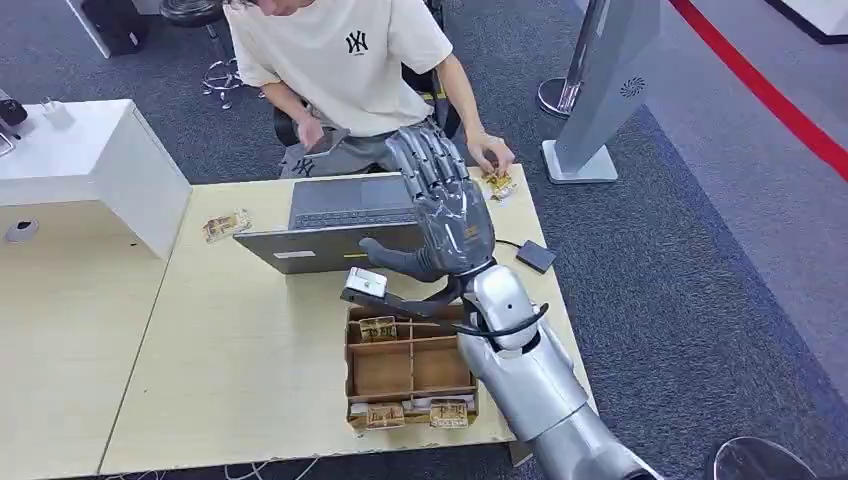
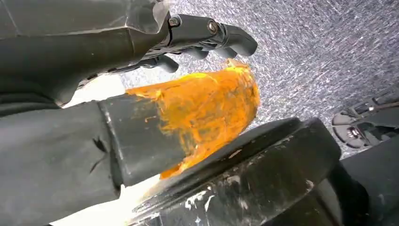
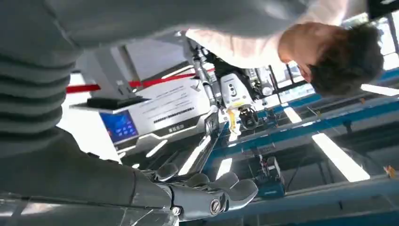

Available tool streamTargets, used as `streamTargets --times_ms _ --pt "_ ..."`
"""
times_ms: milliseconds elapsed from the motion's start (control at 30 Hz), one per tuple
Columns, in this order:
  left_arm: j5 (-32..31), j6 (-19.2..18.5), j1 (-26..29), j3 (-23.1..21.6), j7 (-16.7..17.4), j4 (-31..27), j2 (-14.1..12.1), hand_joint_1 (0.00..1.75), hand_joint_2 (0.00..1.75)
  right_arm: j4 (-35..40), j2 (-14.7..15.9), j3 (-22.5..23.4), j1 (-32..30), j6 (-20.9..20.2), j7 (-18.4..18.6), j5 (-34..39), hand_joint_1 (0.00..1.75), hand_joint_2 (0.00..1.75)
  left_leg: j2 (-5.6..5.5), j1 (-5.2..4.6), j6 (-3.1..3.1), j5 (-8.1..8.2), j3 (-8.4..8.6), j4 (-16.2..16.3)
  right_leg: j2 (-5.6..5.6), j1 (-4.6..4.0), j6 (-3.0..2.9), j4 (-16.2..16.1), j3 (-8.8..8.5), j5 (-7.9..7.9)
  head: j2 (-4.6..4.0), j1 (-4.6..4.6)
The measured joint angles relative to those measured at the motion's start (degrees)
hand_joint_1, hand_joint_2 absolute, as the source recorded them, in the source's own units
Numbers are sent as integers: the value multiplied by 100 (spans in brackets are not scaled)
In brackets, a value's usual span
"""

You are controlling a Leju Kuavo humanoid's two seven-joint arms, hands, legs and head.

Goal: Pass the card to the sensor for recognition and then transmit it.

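Observation:
My right hand (image 1: 441,208) is raised over the table's far right part, fingers spread and pointing toward a seated person (image 1: 345,60), with nothing in it. Its fingers (image 3: 207,197) are stretched out in the right wrist view. Beyond its fingertips a gold card (image 1: 500,186) lies at the far table edge, with the person's hand (image 1: 488,155) on it. The small silver sensor (image 1: 367,283) stands just left of my wrist, in front of the laptop (image 1: 340,222). My left hand (image 2: 207,56) hangs over grey carpet, its dark fingers apart from its orange-smeared thumb, holding nothing.
A wooden compartment box (image 1: 410,370) with several gold cards sits near the table's front edge under my forearm. Another gold card (image 1: 227,225) lies left of the laptop. A small black pad (image 1: 536,256) lies to the right. A white cabinet (image 1: 90,165) stands at the left.

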State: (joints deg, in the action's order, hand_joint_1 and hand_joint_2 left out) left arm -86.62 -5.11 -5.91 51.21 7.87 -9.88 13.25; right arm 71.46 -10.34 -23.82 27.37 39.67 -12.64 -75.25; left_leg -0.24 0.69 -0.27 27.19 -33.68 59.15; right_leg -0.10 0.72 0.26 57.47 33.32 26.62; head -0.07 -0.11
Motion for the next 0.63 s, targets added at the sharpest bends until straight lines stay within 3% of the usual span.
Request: streamTargets --times_ms 133,233,400,533,633 --pt "72 4 24 0 -4 0 -2 0 0 549 -20 83 -342 -9 -325 995 0 0 3 0 -1 2 2 0 3 0 0 0 2 0 0 -2" --pt "214 35 48 7 -17 0 -4 0 0 1202 50 -17 -722 -473 -454 2926 0 0 -1 0 -1 2 -1 -1 -1 0 2 -1 1 2 0 -2" --pt "384 50 65 48 -83 0 -26 0 0 2144 247 -77 -1370 -1960 -1073 5240 0 0 0 0 2 6 -2 -1 -1 0 3 -1 4 4 0 -2" --pt "435 57 77 68 -129 0 -35 0 0 2644 394 -7 -1822 -3029 -1517 6339 0 0 0 0 -3 11 -1 -1 1 0 1 -1 4 5 0 -2" --pt "448 61 77 70 -138 0 -48 0 0 2893 483 165 -2134 -4109 -1763 7137 0 0 0 0 -3 12 -1 -1 0 0 2 -2 4 5 0 0"
